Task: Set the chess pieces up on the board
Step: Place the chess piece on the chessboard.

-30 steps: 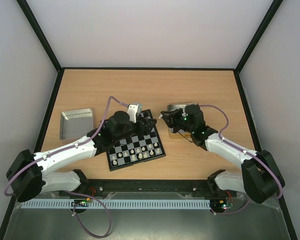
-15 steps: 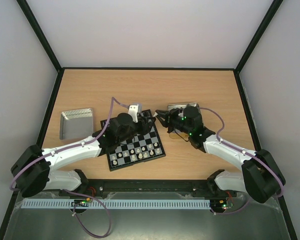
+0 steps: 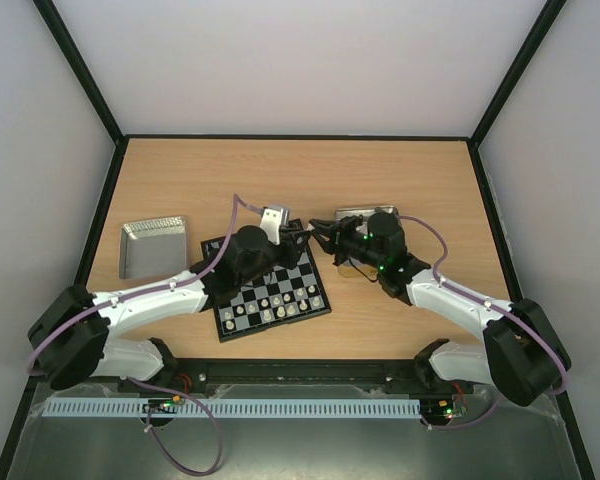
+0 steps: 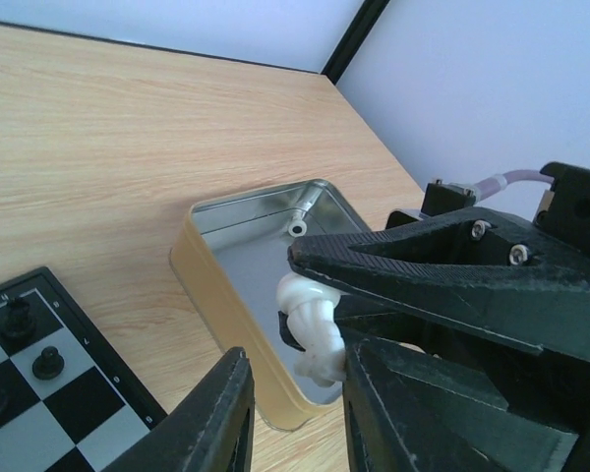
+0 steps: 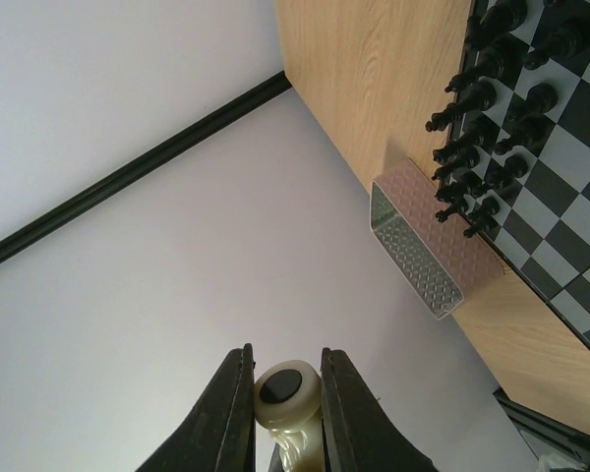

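Observation:
The board (image 3: 270,292) lies between the arms, with white chess pieces (image 3: 270,305) on its near rows and black ones (image 5: 472,147) on the far rows. My right gripper (image 3: 320,231) is shut on a white piece (image 5: 290,393) and holds it in the air just past the board's far right corner. My left gripper (image 3: 300,236) is open and meets it tip to tip. In the left wrist view the white piece (image 4: 313,329) sits by my left gripper's (image 4: 293,364) right finger (image 4: 393,413). The left finger (image 4: 211,418) stands apart from it.
A gold-rimmed tray (image 4: 226,295) lies under the two grippers with one small white piece (image 4: 298,226) in its far corner; my right arm mostly hides the tray (image 3: 365,212) from above. A silver tray (image 3: 152,243) stands at the left, also in the right wrist view (image 5: 423,251).
My left gripper has reached right, past the board's far corner. My right gripper has moved left with the white piece, so the two now meet.

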{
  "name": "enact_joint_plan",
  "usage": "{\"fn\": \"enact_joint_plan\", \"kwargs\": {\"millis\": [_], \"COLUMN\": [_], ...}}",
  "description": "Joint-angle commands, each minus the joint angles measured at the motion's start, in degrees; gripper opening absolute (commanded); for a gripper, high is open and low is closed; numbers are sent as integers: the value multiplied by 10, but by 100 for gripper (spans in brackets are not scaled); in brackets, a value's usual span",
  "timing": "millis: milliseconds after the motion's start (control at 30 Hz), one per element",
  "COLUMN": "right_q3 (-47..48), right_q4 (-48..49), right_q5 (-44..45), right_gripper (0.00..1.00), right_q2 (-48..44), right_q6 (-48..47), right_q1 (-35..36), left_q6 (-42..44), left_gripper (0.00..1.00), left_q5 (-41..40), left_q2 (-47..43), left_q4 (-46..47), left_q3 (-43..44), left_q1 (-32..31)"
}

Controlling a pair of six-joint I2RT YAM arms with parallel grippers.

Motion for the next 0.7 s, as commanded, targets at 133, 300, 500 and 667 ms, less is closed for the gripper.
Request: {"fn": "enact_joint_plan", "kwargs": {"millis": [133,300,500,667], "right_q3": [-6,0,5,24], "right_q4": [24,16,-4,-69], "right_q5": [-17,-22,-22,33], "right_gripper": [8,8,13,41], "right_q2": [0,3,3,-16], "right_q6": [6,-5,-28,-103], "right_q1": [4,5,7,7], "left_q6": [43,58,72,57], "left_gripper": [23,17,3,2], "left_q5": [-10,-8,-7,-23], "left_q2": [12,19,18,-7], "left_q4": [47,58,57,-24], "left_q3": [1,2,4,11], "left_q1": [-7,-10,-10,-10]}}
